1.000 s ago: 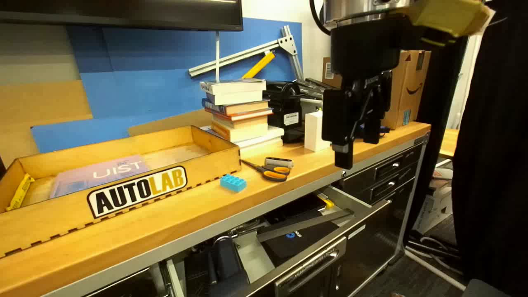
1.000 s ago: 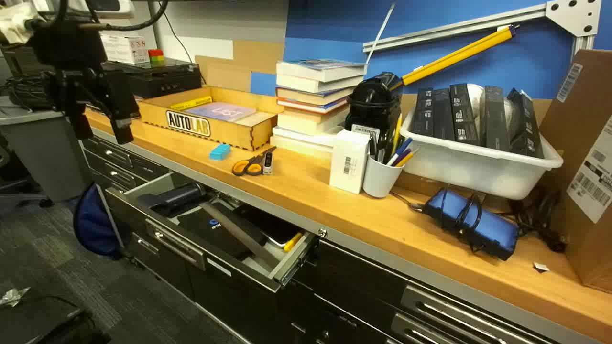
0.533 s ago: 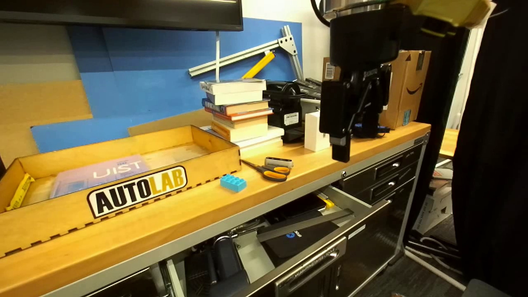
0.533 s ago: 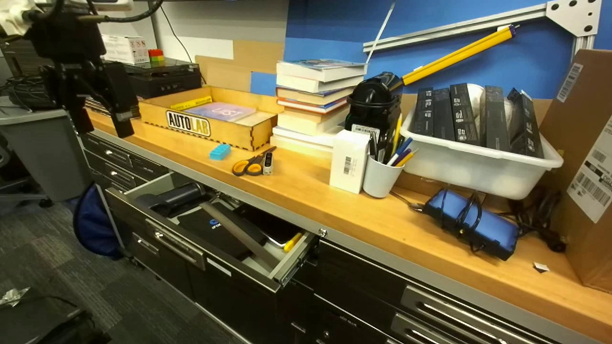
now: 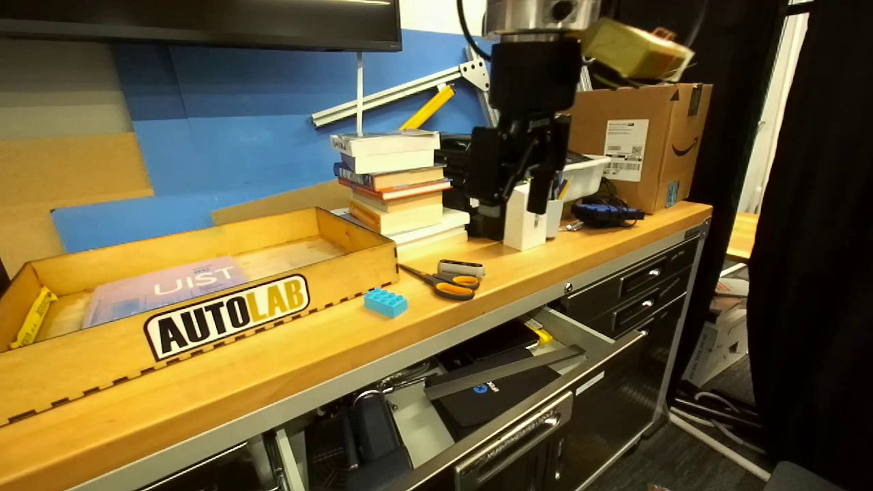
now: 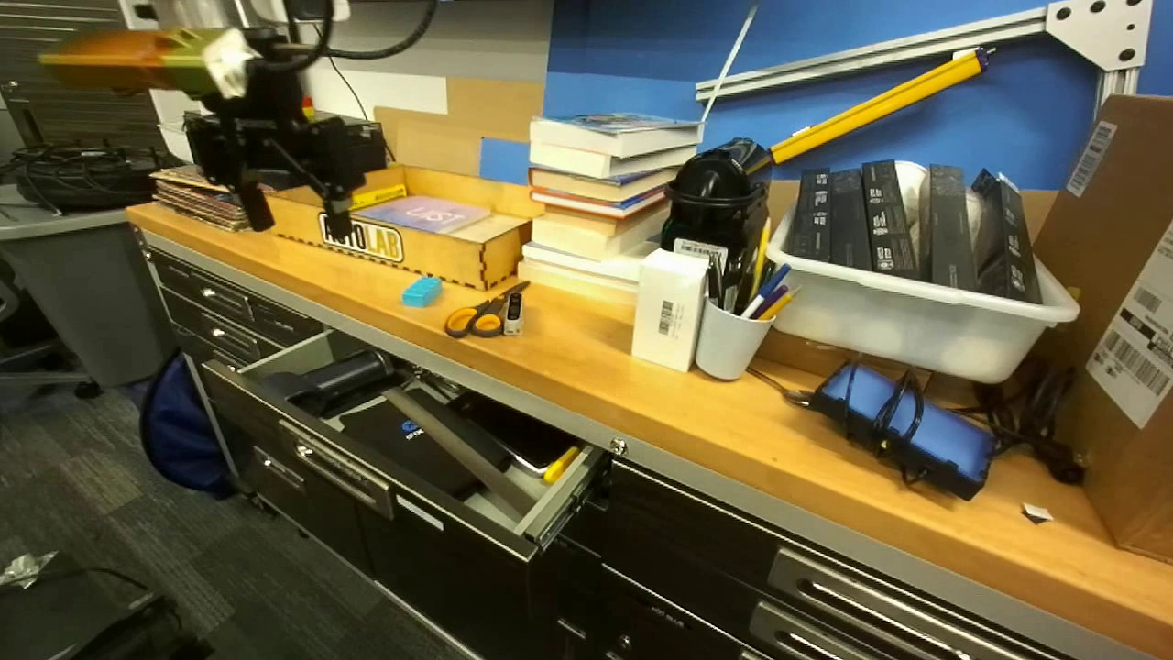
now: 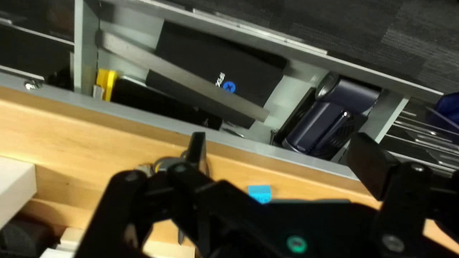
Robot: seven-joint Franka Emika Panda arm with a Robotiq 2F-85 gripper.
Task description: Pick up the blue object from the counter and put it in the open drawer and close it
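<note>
The blue object, a small light-blue block (image 5: 385, 303), lies on the wooden counter (image 5: 320, 344) near its front edge, beside the AUTOLAB box. It also shows in an exterior view (image 6: 422, 291) and, partly hidden by the gripper's linkage, in the wrist view (image 7: 259, 193). My gripper (image 5: 513, 210) is open and empty, pointing down, well above the counter. In the wrist view its fingers (image 7: 281, 154) are wide apart. The drawer (image 6: 467, 541) stands pulled out below the counter, with a dark-blue hairdryer-like thing, a black case, a grey bar and a yellow item inside.
The AUTOLAB box (image 5: 358, 262) stands behind the block. Orange-handled scissors (image 6: 472, 316) and a small grey device (image 6: 513, 313) lie beside it. A book stack (image 6: 605, 192), a white box (image 6: 669, 310), a pen cup (image 6: 731, 341) and a white bin (image 6: 916, 321) stand further along.
My gripper has risen and moved left in an exterior view, right and slightly up in the matching exterior view. It stays open. The block and drawer have not moved.
</note>
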